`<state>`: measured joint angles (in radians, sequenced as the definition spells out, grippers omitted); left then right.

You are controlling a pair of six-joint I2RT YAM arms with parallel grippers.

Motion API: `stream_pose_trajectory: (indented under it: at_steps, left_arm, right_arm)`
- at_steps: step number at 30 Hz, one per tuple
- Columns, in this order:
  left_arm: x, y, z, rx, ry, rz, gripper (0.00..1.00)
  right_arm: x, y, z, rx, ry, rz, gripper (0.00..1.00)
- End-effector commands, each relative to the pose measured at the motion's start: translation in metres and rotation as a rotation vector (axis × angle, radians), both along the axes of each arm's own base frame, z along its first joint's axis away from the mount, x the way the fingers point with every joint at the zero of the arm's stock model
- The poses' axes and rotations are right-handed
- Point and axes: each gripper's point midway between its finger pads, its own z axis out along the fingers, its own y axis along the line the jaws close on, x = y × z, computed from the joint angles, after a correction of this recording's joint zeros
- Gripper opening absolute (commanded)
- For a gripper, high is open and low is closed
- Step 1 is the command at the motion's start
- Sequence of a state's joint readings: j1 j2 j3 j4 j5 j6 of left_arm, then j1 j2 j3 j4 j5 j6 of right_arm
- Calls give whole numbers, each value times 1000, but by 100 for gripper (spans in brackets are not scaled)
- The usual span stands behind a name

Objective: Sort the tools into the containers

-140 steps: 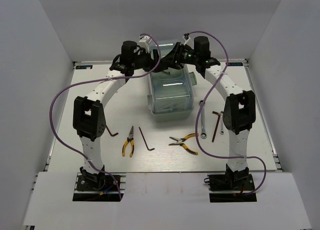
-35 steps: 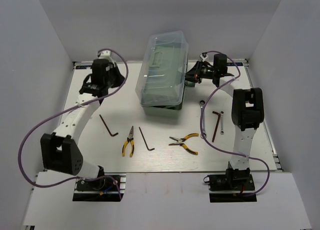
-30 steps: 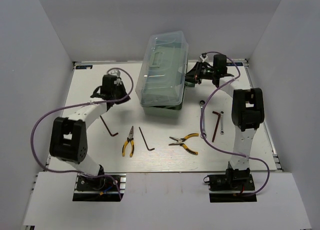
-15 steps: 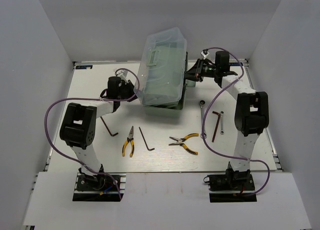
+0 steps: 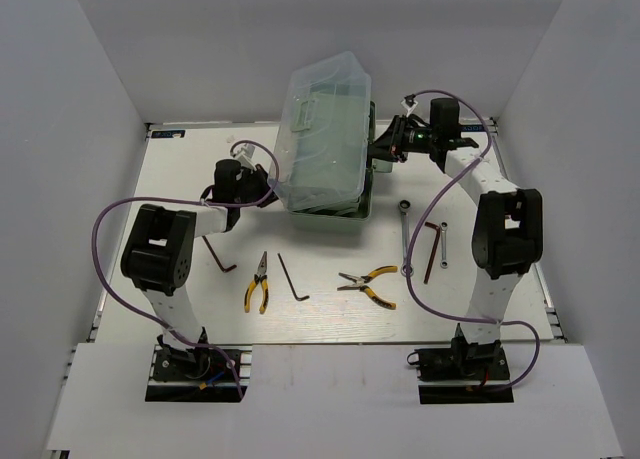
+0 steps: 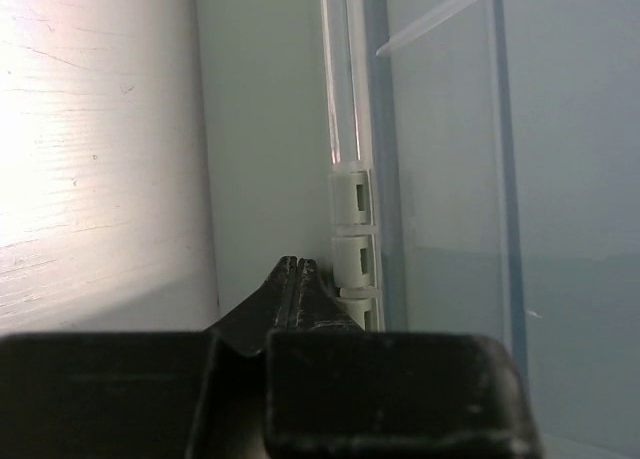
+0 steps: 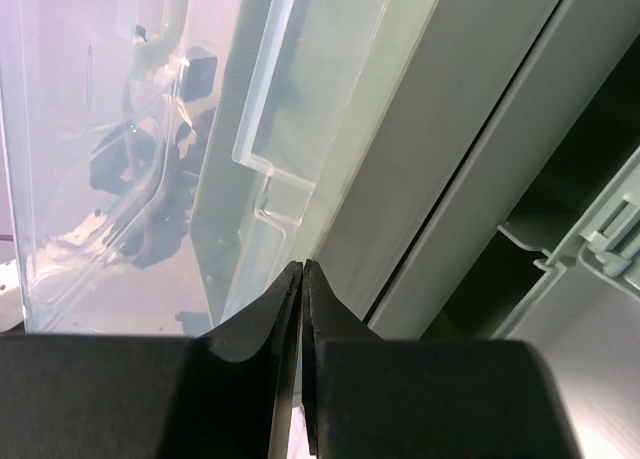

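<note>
The left gripper (image 6: 295, 270) is held clenched beside the toolbox (image 5: 330, 209); the right gripper (image 7: 301, 269) is closed at its raised lid (image 5: 320, 129).

The toolbox (image 5: 340, 211) stands at the far middle of the table (image 5: 330, 324), with its lid (image 5: 320, 119) tilted up over it. The left gripper (image 5: 265, 191) is at the box's left side and the right gripper (image 5: 376, 154) at its right side. Nearer, from left to right, lie a hex key (image 5: 217, 251), one pair of pliers (image 5: 258, 282), a second hex key (image 5: 293, 278), the other pliers (image 5: 368, 285), the wrench (image 5: 404, 224) and a third hex key (image 5: 432, 249). All of them are apart from the box.
</note>
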<state>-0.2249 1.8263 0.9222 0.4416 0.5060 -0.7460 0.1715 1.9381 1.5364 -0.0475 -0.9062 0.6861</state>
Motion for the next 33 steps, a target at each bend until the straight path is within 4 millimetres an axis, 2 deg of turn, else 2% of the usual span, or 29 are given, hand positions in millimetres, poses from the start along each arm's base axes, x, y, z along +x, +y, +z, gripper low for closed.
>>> stream_pose_trajectory:
  at_steps: [1,10,13,15,19,20,22,23,24,25,30,33]
  left_arm:
    - [-14,-24,23,-75,-44,-108,0]
    - [-19,-25,20,-81,-43,-125,0]
    - [-20,-25,19,-88,-40,-122,0]
    - [-20,-26,26,-98,-54,-120,0]
    - [-25,-26,21,-107,-37,-125,0]
    - [-24,-26,28,-111,-58,-126,0]
    - [-29,-25,24,-115,-40,-122,0]
    - [-27,-24,32,-116,-66,-114,0]
    - [-33,-23,22,-111,-41,-112,0]
    - [-32,-22,28,-116,-49,-100,0]
    - [-37,-20,25,-116,-44,-100,0]
    - [-36,-21,27,-124,-46,-97,0]
  right_arm:
    - [-31,26,56,38,-119,123,9]
    - [-40,32,83,49,-164,144,9]
    - [-43,35,85,49,-162,148,9]
    - [-45,36,87,48,-166,154,9]
    - [-45,39,93,41,-187,159,9]
    - [-46,41,93,41,-187,162,9]
    - [-48,44,98,43,-197,170,9]
    - [-48,45,98,44,-196,172,9]
    - [-51,46,100,45,-202,177,9]
    - [-52,47,103,46,-209,179,9]
    - [-56,49,110,45,-230,186,9]
    - [-54,51,106,41,-223,185,9]
